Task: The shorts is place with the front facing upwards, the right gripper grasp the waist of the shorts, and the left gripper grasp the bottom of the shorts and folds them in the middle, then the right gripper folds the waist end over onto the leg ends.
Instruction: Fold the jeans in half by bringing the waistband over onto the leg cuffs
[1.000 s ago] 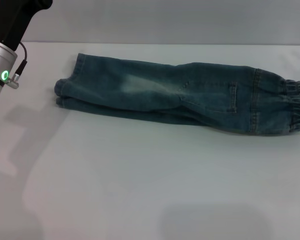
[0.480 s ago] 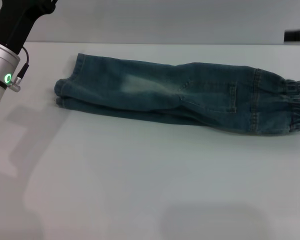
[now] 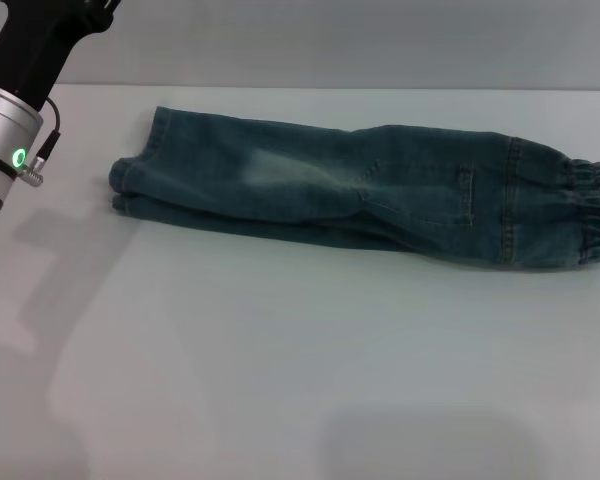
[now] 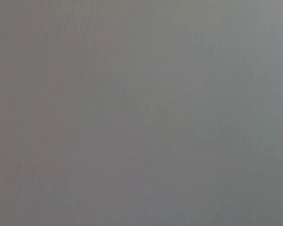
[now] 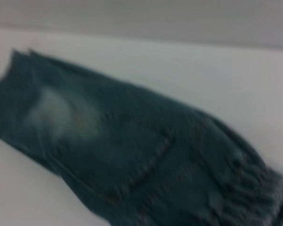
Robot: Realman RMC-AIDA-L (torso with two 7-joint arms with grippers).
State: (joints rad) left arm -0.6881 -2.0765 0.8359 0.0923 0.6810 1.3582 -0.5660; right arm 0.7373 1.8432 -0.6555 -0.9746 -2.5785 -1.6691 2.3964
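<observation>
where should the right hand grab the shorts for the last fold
Take the waist of the shorts, the ruffled elastic band at the robot's right end, coming from that side. The shorts already lie folded lengthwise, so the bunched band offers a thick edge to pinch.

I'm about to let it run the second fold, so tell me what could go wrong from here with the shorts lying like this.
1. The shorts are already folded lengthwise into a narrow strip, and the layers at the leg ends look uneven, so a pinch at the waist may catch only the top layer.
2. The waist sits at the very edge of the head view, so the right gripper's grasp would be hard to check.
3. The left arm is held high, clear of the cloth, but could snag it if lowered.
</observation>
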